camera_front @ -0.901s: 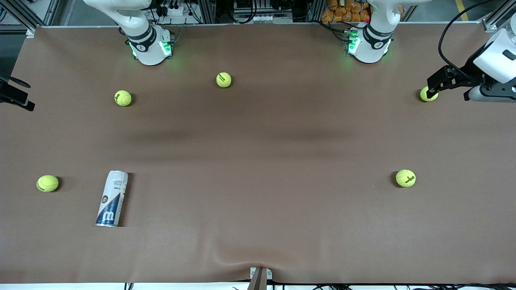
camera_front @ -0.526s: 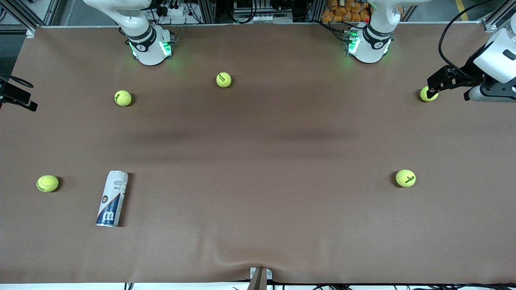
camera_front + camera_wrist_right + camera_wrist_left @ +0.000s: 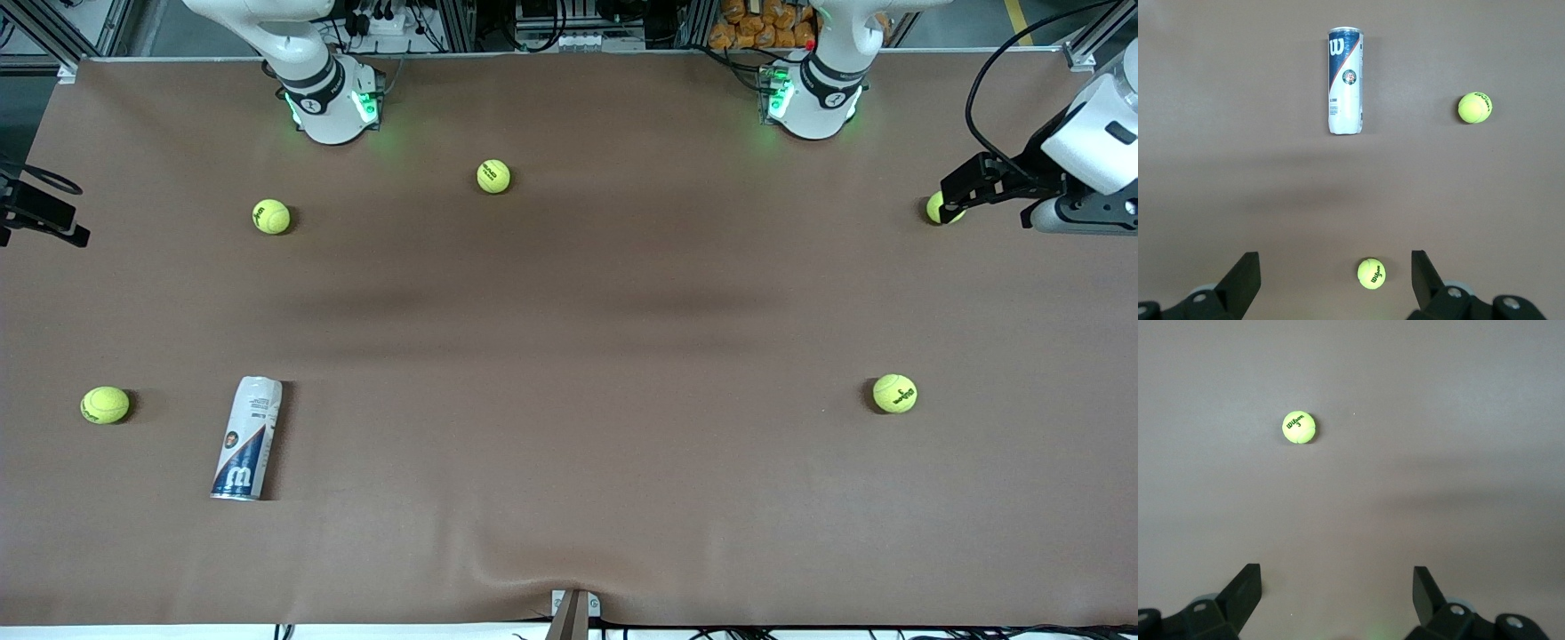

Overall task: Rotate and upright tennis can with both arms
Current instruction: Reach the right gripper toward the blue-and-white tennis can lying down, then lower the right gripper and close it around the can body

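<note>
left gripper (image 3: 1337, 597) and right gripper (image 3: 1335, 277): both jaws wide, empty, above desk; tennis can (image 3: 246, 438) lying untouched near desk's front edge.

Robot lab: aluminium framing (image 3: 53, 40), cables (image 3: 991, 80).

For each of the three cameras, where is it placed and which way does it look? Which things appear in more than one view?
Front view: high across the table, facing both arm bases; shows the lying tennis can, five balls, the left gripper over the table's left-arm end, the right gripper at the other edge.
Left wrist view: looks down past the open left gripper at one ball.
Right wrist view: looks down past the open right gripper at the tennis can and two balls.
Shared: front and right wrist views both show the tennis can.
</note>
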Motion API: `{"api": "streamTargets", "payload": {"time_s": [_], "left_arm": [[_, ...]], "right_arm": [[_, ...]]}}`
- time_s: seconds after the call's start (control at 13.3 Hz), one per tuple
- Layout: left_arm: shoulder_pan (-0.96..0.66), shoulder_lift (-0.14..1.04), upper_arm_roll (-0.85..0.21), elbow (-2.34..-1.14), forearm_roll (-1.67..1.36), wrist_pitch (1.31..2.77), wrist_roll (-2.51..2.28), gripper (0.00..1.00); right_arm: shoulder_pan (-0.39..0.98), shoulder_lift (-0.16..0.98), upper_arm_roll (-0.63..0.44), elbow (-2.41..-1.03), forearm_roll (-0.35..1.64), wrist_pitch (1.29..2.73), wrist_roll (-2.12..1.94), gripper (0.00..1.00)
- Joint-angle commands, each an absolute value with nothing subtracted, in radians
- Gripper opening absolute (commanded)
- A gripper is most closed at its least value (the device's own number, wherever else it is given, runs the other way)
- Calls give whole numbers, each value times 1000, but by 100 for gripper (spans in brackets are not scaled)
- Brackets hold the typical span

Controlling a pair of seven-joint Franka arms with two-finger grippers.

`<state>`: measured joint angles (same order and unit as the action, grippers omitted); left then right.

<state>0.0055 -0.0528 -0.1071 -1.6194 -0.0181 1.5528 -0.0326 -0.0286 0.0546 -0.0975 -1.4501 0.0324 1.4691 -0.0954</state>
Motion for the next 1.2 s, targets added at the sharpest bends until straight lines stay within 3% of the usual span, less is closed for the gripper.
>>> {"api": "streamTargets", "payload": {"time_s": [0.0, 0.38, 1.13], "left_arm": [[14, -40, -114, -1598, -20, 1543, -11, 100], [17, -41, -114, -1608, -20, 1531, -12, 100], [18, -46, -110, -1629, -20, 1532, -12, 100]], "right_arm": [[-18, 43, -97, -1459, 34, 1471, -87, 100], [14, 77, -97, -1471, 34, 1497, -87, 100], [92, 400, -94, -1471, 34, 1787, -100, 100]]}}
